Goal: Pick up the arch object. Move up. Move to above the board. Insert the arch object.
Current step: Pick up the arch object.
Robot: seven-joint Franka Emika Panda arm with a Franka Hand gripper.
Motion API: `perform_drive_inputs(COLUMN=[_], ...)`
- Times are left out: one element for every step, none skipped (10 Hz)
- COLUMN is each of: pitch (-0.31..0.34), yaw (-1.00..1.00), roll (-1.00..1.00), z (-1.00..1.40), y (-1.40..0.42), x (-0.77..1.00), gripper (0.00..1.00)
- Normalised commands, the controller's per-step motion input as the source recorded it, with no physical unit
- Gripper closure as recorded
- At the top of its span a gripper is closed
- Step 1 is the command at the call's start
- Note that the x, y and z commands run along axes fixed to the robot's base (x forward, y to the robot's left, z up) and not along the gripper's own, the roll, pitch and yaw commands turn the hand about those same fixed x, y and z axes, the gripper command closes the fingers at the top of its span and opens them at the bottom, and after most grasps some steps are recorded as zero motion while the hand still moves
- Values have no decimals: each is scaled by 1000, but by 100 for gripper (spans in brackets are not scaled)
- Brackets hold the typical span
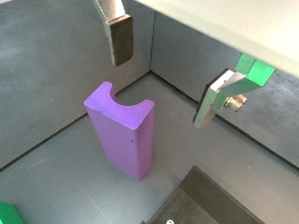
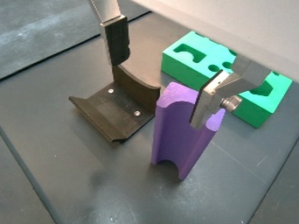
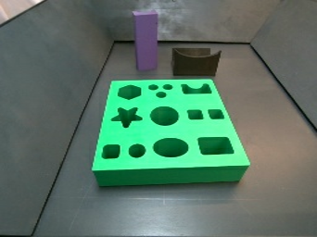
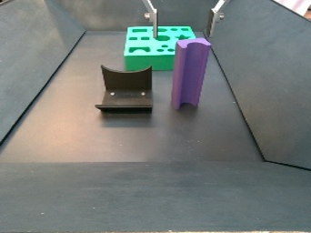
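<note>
One fixture [image 4: 124,89] sat left of the single arch [image 4: 191,73], close beside it on the floor. The arch stood upright, untouched, its scooped end up. One gripper [image 1: 167,68] hung above the arch with its two fingers [image 1: 121,40] spread wide apart, holding nothing. One board [image 4: 155,46] lay flat beyond the arch, apart from it.

The arch object [image 4: 191,73] is stood upright on the worktop [image 4: 134,136], beside the fixture [image 4: 124,89], in front of the board [image 3: 166,130]. The hand [image 2: 163,68] is held above it, fingers apart.
</note>
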Motion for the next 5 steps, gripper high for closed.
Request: perform_drive_inputs(pitch=[0, -20, -47, -131, -213], yaw=[0, 143, 434, 611, 717], roll=[29, 81, 191, 207, 47], z=[0, 254, 300, 0, -20], y=[-563, -469, -414, -286, 0], x=[-454, -677, -466, -226, 197], gripper=[0, 0, 0, 0, 0])
